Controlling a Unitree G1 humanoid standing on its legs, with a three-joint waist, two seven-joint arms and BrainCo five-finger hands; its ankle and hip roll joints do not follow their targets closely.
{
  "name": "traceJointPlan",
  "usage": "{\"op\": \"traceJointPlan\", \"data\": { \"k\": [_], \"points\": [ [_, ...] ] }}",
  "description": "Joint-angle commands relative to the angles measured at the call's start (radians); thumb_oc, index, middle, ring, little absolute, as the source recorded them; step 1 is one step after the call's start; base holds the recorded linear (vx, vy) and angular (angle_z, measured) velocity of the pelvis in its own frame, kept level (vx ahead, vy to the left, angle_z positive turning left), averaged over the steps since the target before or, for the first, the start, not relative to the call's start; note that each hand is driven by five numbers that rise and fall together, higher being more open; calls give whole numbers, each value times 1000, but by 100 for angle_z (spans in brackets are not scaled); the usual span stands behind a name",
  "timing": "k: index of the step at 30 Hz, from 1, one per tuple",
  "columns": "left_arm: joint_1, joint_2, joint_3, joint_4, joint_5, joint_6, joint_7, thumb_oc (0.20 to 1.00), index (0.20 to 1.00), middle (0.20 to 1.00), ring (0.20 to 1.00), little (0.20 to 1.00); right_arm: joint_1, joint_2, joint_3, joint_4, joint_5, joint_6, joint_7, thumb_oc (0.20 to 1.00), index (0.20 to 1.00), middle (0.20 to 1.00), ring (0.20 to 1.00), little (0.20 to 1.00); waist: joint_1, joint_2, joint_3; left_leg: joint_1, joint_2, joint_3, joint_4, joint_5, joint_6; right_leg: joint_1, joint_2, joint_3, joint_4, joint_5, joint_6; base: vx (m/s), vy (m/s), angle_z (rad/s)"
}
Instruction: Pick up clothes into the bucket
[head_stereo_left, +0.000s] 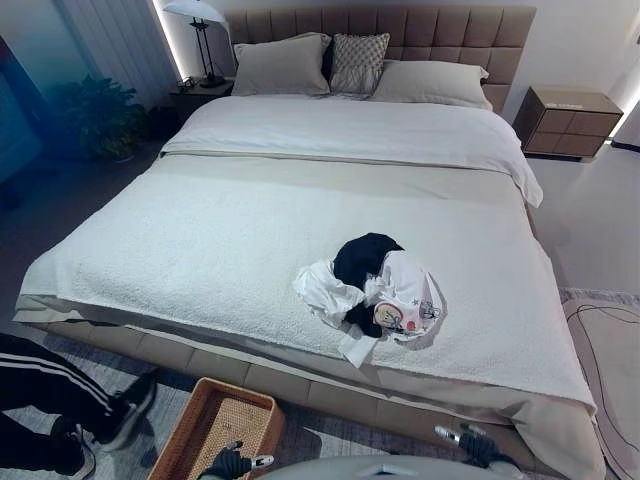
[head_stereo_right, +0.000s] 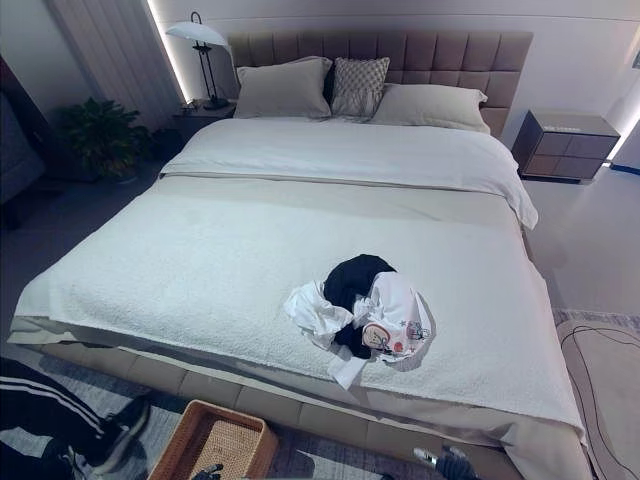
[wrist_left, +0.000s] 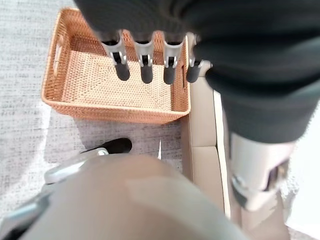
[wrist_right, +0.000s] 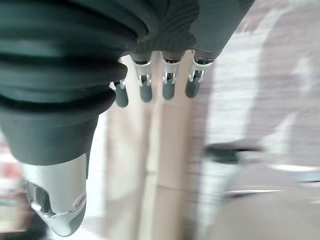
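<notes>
Clothes (head_stereo_left: 378, 291): crumpled white and black heap with printed patch, on bed (head_stereo_left: 200, 240) near foot edge.
Basket (head_stereo_left: 218, 428): woven, on floor below bed, holds nothing.
Left hand (wrist_left: 150, 62): above basket, fingers straight, holding nothing.
Right hand (wrist_right: 155, 82): low by bed frame, fingers relaxed, holding nothing.
Room: pillows (head_stereo_left: 282, 64), lamp (head_stereo_left: 200, 30), nightstand (head_stereo_left: 565, 120), plant (head_stereo_left: 100, 115), person's legs (head_stereo_left: 50, 400) at left.

Bare bedspread (head_stereo_left: 230, 240) rings the clothes (head_stereo_left: 375, 285); basket (head_stereo_left: 215, 425) (floor-level) sits unblocked.
</notes>
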Motion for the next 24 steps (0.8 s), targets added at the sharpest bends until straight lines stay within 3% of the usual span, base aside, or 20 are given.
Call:
{"op": "traceJointPlan", "data": {
  "k": [1,12,19,24],
  "points": [
    [-47,18,-12,3,41,-23,38,1000,1000,1000,1000,1000,-97,1,-4,-39,47,-52,-42,1000,1000,1000,1000,1000,-23,-72,33,-74,-49,-35,65,-28,4,-44,-34,44,129,-96,18,-9,26,7],
    [-47,24,-25,-50,4,-29,97,1000,1000,1000,1000,1000,-240,-109,-16,-206,-34,-65,-169,1000,1000,1000,1000,1000,7,-56,107,-187,-84,-76,128,-26,19,-144,-57,34,191,-104,17,-33,6,12],
    [-73,20,-68,-98,-43,-38,132,1000,1000,1000,1000,1000,-416,-195,-18,-138,-49,-71,-278,1000,1000,1000,1000,1000,36,-33,177,-288,-106,-89,213,-40,26,-237,-71,49,251,-109,12,-55,20,5],
    [-107,18,-129,-120,-74,-40,172,1000,1000,1000,1000,1000,-619,-265,28,11,-58,-51,-361,1000,1000,1000,1000,1000,61,-15,255,-377,-113,-100,275,-43,32,-335,-84,53,352,-132,5,-64,29,7]
  ]
}}
